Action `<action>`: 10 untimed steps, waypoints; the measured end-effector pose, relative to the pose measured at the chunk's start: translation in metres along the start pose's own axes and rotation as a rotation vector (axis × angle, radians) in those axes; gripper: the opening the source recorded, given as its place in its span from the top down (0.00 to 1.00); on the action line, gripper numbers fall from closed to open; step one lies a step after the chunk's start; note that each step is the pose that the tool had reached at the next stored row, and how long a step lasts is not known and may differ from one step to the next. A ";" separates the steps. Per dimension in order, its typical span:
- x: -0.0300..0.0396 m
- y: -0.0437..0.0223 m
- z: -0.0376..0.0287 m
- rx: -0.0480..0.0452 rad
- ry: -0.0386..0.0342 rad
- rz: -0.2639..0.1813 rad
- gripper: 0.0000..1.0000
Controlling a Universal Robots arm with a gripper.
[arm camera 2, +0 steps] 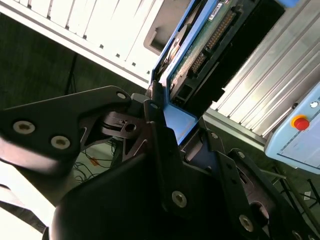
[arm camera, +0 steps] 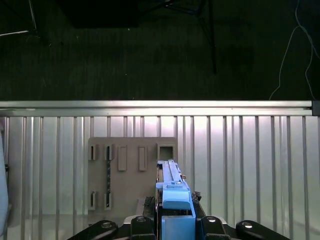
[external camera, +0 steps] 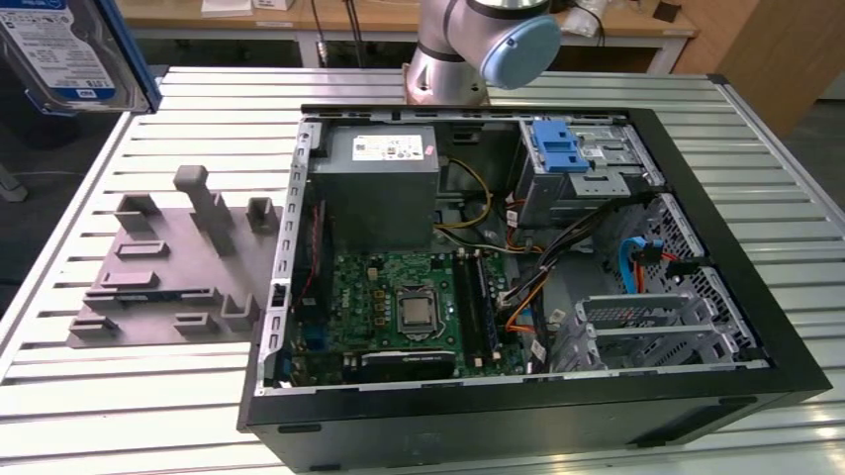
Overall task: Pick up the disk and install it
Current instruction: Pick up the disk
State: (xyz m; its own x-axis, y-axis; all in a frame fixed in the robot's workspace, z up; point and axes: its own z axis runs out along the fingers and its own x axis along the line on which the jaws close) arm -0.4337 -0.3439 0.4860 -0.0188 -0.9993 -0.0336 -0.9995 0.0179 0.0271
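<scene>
Hanging high above the worktop [external camera: 106,396], at the exterior view's top left corner, the disk [external camera: 73,54] was well apart from the open computer case [external camera: 528,426] that it was meant for. In the second wrist view the fingers [arm camera 2: 157,130] were closed onto the blue carrier at one end of the disk. The first wrist view showed the disk edge-on, standing out from that grip above the grey slotted fixture [arm camera: 132,172] on the worktop.

The hold looked like the weakest point. Most of the drive's weight hung beyond the clamped end, on smooth plastic, so a quick swing or an abrupt stop could have made it pivot or creep in the grip. It would then have reached the case at an angle nobody intended.

The path carried its own risk. The raised black wall of the case stood between the disk and the interior, and a low crossing might have clipped it. A slip over the green motherboard [external camera: 396,307] would probably have damaged both parts.

The drive cage [external camera: 588,178], with its blue latch [external camera: 565,146], sat at the far side near the arm's base [external camera: 442,74], and loose cables [external camera: 521,233] ran just beside it. A tilted carrier could have jammed on the cage rails or snagged those wires.
</scene>
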 end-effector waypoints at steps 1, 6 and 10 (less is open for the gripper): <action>0.0015 -0.0009 0.0000 0.0001 -0.0001 0.000 0.64; 0.0054 -0.0140 -0.0005 0.0000 0.0000 0.000 0.64; 0.0080 -0.0260 -0.0010 -0.0001 0.0000 0.000 0.64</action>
State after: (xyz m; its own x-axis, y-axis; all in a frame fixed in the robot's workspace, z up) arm -0.4078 -0.3524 0.4860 -0.0188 -0.9993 -0.0336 -0.9995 0.0179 0.0272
